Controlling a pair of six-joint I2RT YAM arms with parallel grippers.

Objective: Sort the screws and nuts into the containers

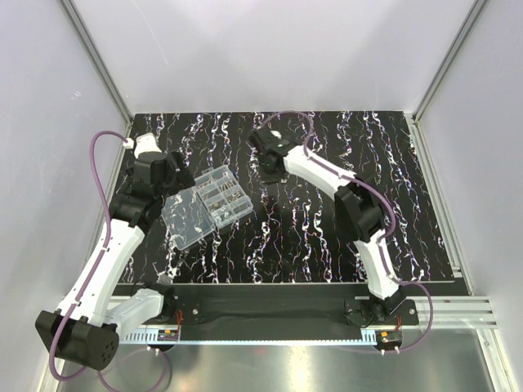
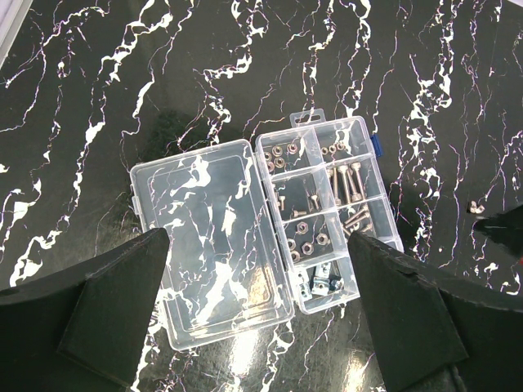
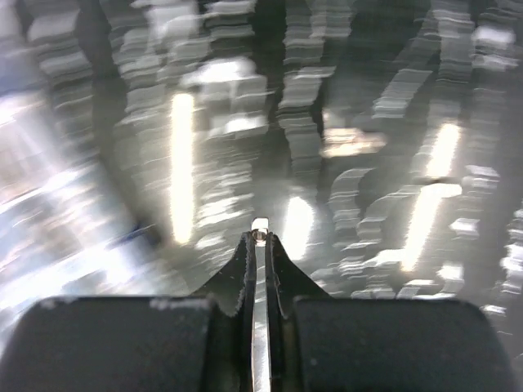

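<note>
ROBOT SORTING BENCH: Two arms reach over a black, white-veined tabletop (image 1: 310, 245), where a clear organiser box (image 1: 204, 208) lies open left of centre, set at an angle. Its flat lid (image 2: 204, 245) is folded out onto the tabletop on the near-left side, and the tray of compartments (image 2: 391, 208) sits on the far-right side of the hinge.

Seen from the left wrist, nuts (image 2: 283, 155) fill a compartment at one end of the tray and another further along. Long screws (image 2: 345, 184) lie side by side in a compartment between them. A few silvery-bluish pieces (image 2: 323, 282) sit in the compartment at the opposite end.

The left gripper (image 2: 257, 238) hangs above the box with its fingers spread wide apart, one dark finger framing each side of the box in its own camera. To the right of the box and a little farther back, the right gripper (image 3: 260, 238) is poised over the tabletop. Its two fingers are pressed almost together, pinching a small metal piece (image 3: 260, 223) at their very tips. The right wrist view is badly smeared, so whether that piece is a screw or a nut cannot be told.

In the left wrist view one stray piece (image 2: 474, 208) lies on the bare tabletop off the tray side of the box, just beside a dark shape at the frame's edge
</note>
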